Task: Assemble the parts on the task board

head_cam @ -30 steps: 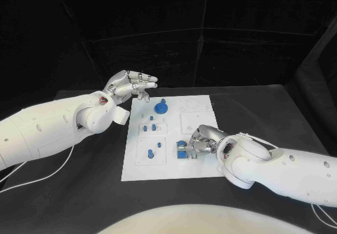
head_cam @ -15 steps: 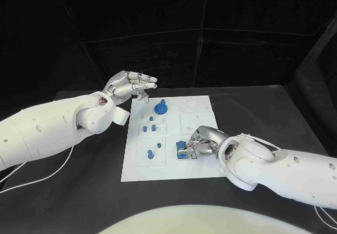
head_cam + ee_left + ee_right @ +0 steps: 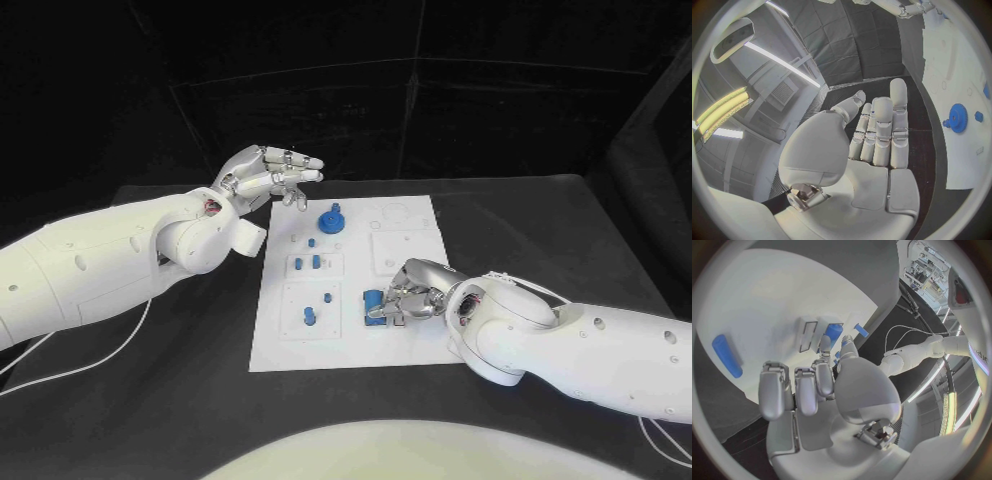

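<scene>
Right robot hand point(image 3: 408, 291) touches a blue part point(image 3: 376, 302) on the task board point(image 3: 411, 345), probably to seat it. Left robot hand point(image 3: 268, 176) hovers empty, fingers loosely apart, beyond the board's far corner, likely keeping clear.

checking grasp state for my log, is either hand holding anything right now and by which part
The left hand holds nothing, its fingers apart above the task board's far corner. The right hand touches a blue part with its fingertips; whether it grips it cannot be told.

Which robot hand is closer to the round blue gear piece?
Left. The left hand hovers just beyond the gear, off the board's far corner; the right hand works much nearer the robot.
</scene>
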